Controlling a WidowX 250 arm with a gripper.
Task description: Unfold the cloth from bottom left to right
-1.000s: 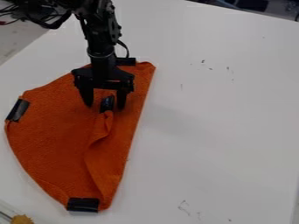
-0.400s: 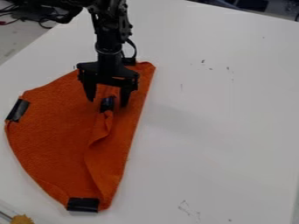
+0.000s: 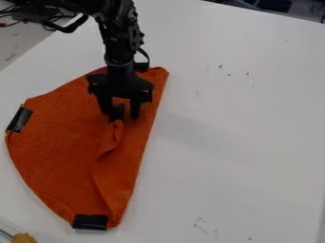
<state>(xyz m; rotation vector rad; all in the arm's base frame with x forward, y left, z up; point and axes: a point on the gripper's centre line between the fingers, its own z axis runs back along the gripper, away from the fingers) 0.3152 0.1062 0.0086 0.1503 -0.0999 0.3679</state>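
My gripper hangs over the upper part of the orange cloth, its fingers apart. Between them is the dark-taped corner of a folded-over flap, close to the finger on the image left; whether they touch I cannot tell. The cloth lies folded at the left of the table, with a long straight edge on its right side. More black tape marks its left corner and its bottom corner. A ridge runs down from the flap toward the bottom.
The white table extends to the right of the cloth, with small dark marks on it. A yellowish item sits at the bottom left corner. Cables lie at the top left.
The gripper has shifted slightly right in the image since the first frame, and has come lower since the middle one. Its fingers stand closer together. The cloth has not visibly moved.
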